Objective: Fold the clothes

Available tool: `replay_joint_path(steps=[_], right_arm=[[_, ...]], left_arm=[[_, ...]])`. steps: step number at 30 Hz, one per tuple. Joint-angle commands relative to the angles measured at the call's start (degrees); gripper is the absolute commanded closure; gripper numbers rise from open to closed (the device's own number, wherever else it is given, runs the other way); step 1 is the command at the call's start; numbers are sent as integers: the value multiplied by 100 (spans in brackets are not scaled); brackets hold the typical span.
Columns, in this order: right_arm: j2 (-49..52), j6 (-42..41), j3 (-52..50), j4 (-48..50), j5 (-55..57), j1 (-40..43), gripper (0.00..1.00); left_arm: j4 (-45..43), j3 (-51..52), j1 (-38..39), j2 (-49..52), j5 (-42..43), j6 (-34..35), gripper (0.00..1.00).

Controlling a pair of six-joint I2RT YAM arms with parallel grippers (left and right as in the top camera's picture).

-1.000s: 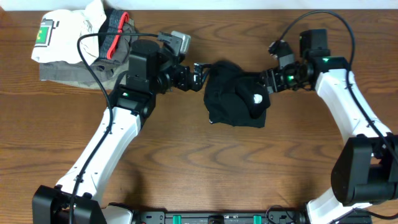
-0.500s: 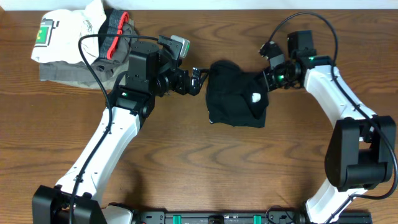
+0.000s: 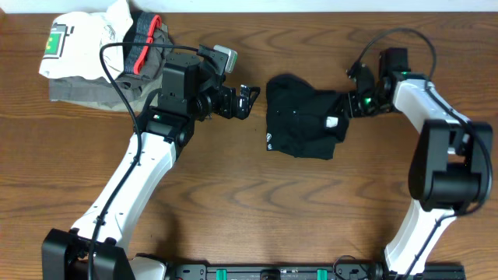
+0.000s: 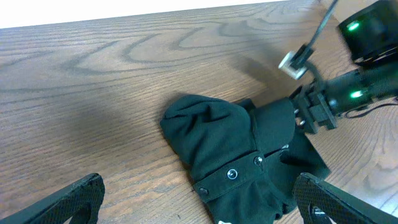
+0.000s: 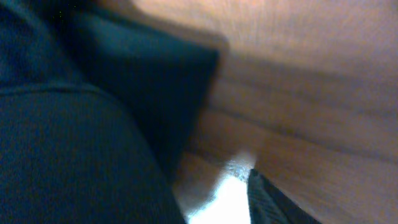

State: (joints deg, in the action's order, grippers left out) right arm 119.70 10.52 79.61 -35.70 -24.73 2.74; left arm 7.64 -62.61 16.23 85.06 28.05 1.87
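Your black garment (image 3: 302,128) lies crumpled on the wooden bench (image 3: 233,210), a little toward 3 o'clock from the middle. From overhead you can pick out its small white tag (image 3: 332,122) near the 3 o'clock edge and a speck of white lettering (image 3: 269,141) at 8 o'clock. Neither wrist camera shows those marks clearly. The left wrist view shows what the overhead cannot: two round snap buttons (image 4: 232,173) on a band of the cloth, and a rounded hump of fabric at the garment's far end. It also shows your left gripper (image 3: 247,101) with its jaws spread wide and nothing between them. Overhead, that gripper sits at the garment's 10 o'clock, near it but apart. Your right gripper (image 3: 348,107) is at the garment's 2 o'clock edge, right against the cloth. Its own camera is so close that you see only blurred dark fabric and wood grain, so you cannot tell whether those jaws are clamped or apart. At the bench's 10 o'clock corner sits a white garment with a green patch (image 3: 56,43), beside grey clothes with red trim (image 3: 140,47).
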Motion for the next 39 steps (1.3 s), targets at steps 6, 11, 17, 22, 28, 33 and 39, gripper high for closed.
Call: replay_joint_path(steps=[6, 11, 17, 22, 28, 33, 39], right_arm=[[-616, -61, 505, -664, 96, 149, 57], [-1325, -63, 859, -914, 94, 114, 76], [-1779, -63, 887, -935, -92, -184, 98], [-1550, -63, 857, -868, -188, -697, 99], [-855, -66, 855, -758, -212, -1154, 99], [-149, -70, 855, -780, -155, -1200, 99], [719, -129, 855, -728, 240, -1095, 99]], left_arm=[[96, -39, -9, 59, -205, -225, 2], [94, -39, -9, 59, -415, -225, 2], [92, -39, -11, 59, -566, -225, 2], [90, -39, -22, 59, -673, -225, 2], [109, -39, -22, 59, -678, -225, 2], [129, -39, -22, 59, -826, -227, 2], [133, -39, -20, 59, -826, -227, 2]])
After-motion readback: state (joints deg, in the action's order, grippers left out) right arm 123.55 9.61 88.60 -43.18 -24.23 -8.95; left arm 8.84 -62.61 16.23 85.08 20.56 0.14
